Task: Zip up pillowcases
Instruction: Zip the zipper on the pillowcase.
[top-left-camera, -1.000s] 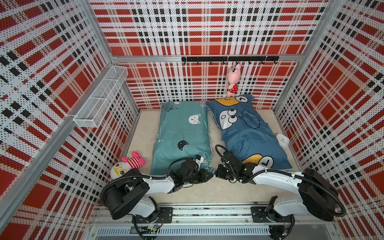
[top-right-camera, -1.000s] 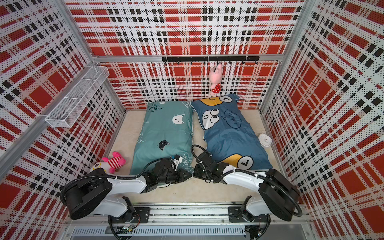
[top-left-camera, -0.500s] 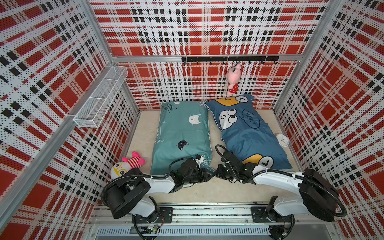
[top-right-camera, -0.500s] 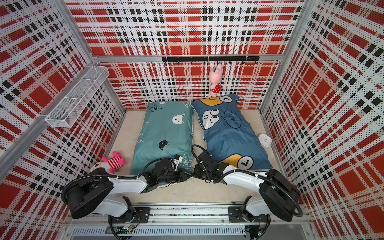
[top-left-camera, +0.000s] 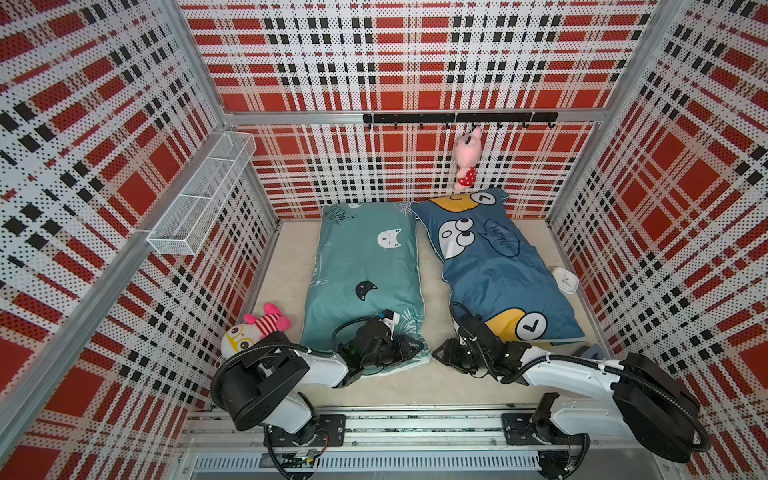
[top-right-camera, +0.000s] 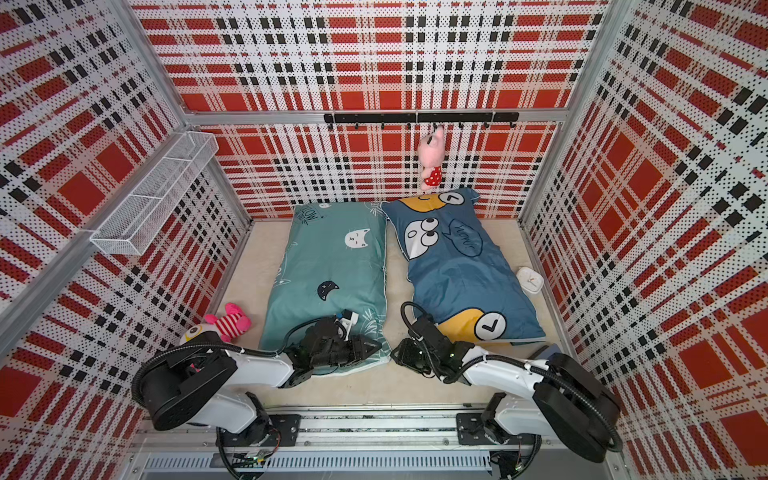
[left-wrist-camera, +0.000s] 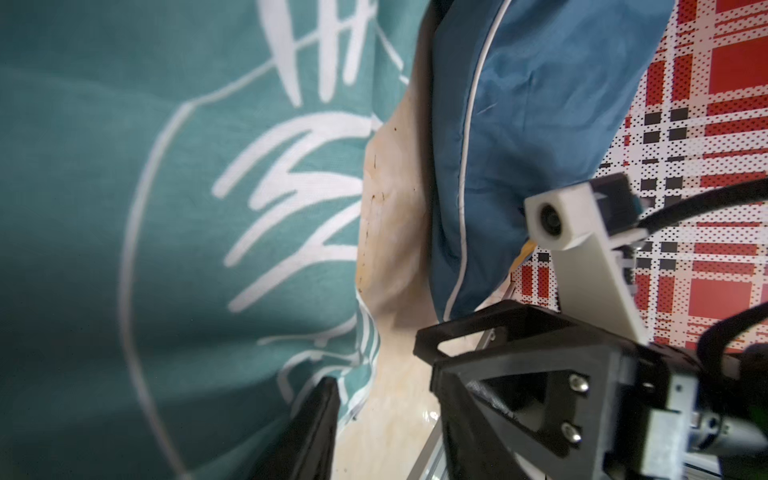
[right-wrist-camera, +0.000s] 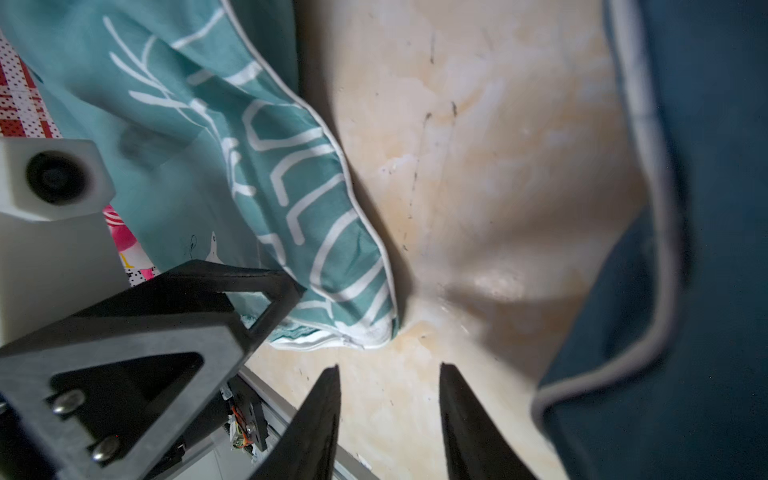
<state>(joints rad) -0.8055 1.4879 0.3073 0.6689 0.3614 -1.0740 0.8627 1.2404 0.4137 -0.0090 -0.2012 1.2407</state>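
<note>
Both grippers sit at the teal pillowcase (top-left-camera: 365, 274)'s near corner: right gripper (right-wrist-camera: 388, 409) apart, empty, just off it; left gripper (top-right-camera: 365, 345) on it, grip unclear. I'd find the zipper pull before pinching again, blue pillowcase (top-left-camera: 494, 266) beside it.

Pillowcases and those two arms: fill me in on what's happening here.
Two robot arms work low at the near end of the teal cat pillowcase. The left gripper sits on its near corner. The right gripper hangs open and empty over the bare floor between that corner and the blue cartoon pillowcase, which lies untouched alongside.
</note>
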